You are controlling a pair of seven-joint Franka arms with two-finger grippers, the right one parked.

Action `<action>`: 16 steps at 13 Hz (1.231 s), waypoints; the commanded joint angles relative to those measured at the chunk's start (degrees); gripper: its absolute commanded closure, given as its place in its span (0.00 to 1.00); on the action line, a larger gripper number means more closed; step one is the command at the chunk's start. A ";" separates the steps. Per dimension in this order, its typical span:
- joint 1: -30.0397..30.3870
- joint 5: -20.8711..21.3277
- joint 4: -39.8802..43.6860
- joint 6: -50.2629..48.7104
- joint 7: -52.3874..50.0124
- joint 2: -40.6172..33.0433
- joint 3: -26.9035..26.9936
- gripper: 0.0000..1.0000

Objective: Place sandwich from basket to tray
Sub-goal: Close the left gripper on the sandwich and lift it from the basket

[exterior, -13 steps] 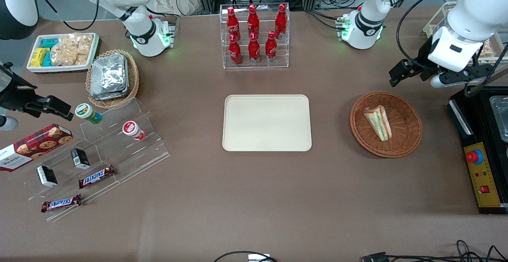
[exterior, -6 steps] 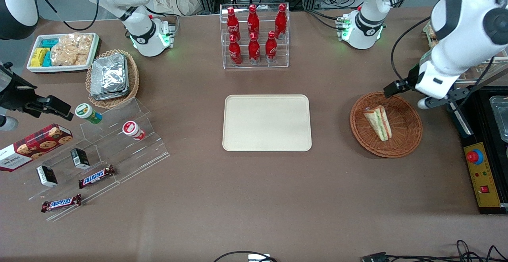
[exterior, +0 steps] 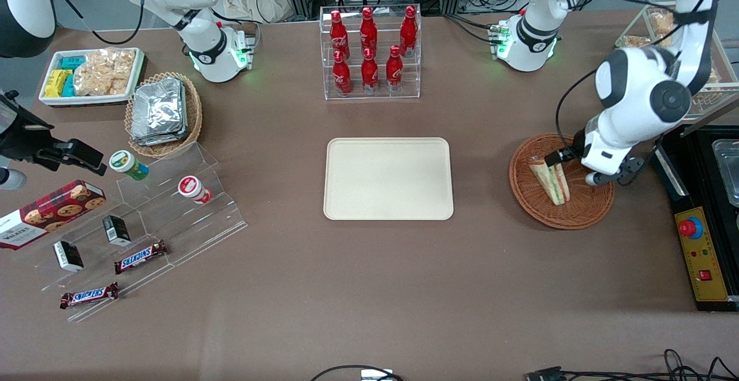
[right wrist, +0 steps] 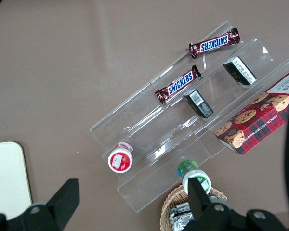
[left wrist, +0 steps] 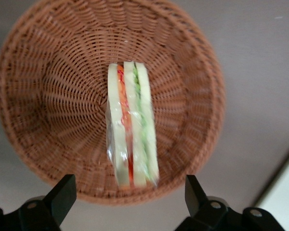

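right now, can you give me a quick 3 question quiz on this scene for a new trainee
1. True or false: the sandwich already lies on the tray.
2. How are the pincer fingers set? A) shut on the sandwich B) open, above the basket C) shut, above the tray
3. Fill in: the sandwich lies in the ____.

Key
1. False: it lies in the basket, and nothing lies on the tray.
2. B: the wrist view shows its fingers spread wide, with the sandwich below the gap between them.
3. basket
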 commanded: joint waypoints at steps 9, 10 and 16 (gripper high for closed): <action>-0.23 0.12 -1.38 9.16 -0.02 8.90 1.53 0.66; -0.32 0.03 -1.30 9.07 -0.02 8.90 1.53 0.78; -0.50 0.03 0.19 5.84 -0.02 6.97 1.53 0.85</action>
